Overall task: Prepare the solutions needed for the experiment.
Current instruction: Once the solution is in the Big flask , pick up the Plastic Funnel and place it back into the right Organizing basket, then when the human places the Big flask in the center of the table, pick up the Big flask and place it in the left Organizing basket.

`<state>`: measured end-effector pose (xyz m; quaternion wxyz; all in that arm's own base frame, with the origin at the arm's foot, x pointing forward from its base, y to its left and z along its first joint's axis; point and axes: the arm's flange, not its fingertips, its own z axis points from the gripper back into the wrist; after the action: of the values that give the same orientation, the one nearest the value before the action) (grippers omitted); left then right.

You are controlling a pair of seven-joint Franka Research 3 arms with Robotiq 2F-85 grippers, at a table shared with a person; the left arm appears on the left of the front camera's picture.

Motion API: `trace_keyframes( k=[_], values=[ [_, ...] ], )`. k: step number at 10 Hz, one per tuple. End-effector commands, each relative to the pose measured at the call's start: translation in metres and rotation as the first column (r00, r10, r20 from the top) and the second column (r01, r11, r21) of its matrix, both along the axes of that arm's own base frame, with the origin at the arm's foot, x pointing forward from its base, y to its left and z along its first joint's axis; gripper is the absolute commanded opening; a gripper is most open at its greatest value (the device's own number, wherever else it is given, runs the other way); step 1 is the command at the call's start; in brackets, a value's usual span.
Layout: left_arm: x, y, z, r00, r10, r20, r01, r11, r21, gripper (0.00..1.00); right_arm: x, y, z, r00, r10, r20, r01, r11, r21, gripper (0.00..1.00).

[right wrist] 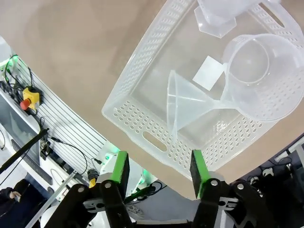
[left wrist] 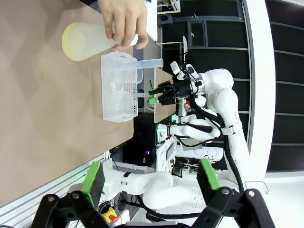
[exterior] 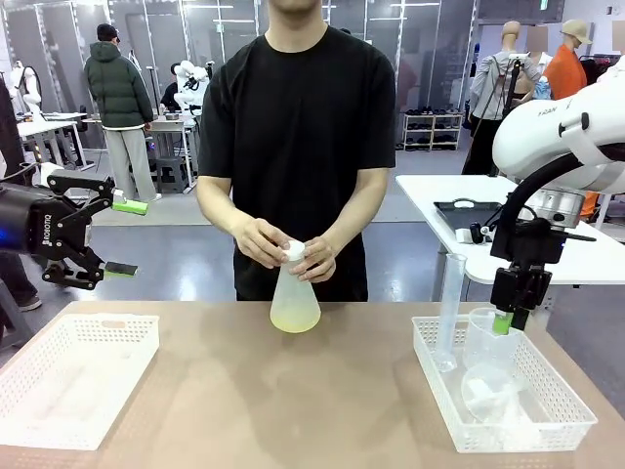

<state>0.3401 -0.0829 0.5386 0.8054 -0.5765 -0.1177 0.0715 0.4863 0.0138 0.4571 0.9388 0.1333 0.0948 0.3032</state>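
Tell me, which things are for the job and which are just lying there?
For the job: yellow-green liquid in the flask, held by the person's hands.

Lying about, maybe for later: funnel, beaker and cylinder in the right basket; left basket.

Flask (exterior: 294, 311) neck mostly hidden under person's hands (exterior: 262, 241); solutions (exterior: 294, 320) only a thin pale layer, level unreadable. Right wrist view: cylinder (right wrist: 216, 21) cut off by top edge, basket (right wrist: 142, 128) by right edge. Front view: right gripper (exterior: 503, 322) too small to read jaw gap.
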Motion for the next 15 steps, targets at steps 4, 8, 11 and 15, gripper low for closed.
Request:
trace_keyframes(
  k=[4,8,11,15],
  values=[
    [-0.001,-0.004,0.001,1.0,-0.001,-0.005,0.0,1.0,-0.03,1.0,-0.001,0.0,0.0,1.0,0.017,-0.003,-0.017,1.0,-0.007,0.66],
    [-0.001,-0.004,0.001,1.0,-0.001,-0.005,0.0,1.0,-0.03,1.0,-0.001,0.0,0.0,1.0,0.017,-0.003,-0.017,1.0,-0.007,0.66],
    [-0.001,-0.004,0.001,1.0,-0.001,-0.005,0.0,1.0,-0.03,1.0,0.0,0.0,0.0,1.0,0.002,-0.002,-0.002,1.0,-0.001,0.66],
    [-0.001,-0.004,0.001,1.0,-0.001,-0.005,0.0,1.0,-0.03,1.0,-0.076,-0.037,0.051,0.958,-0.234,0.164,0.173,0.932,0.318,0.66]
  ],
)
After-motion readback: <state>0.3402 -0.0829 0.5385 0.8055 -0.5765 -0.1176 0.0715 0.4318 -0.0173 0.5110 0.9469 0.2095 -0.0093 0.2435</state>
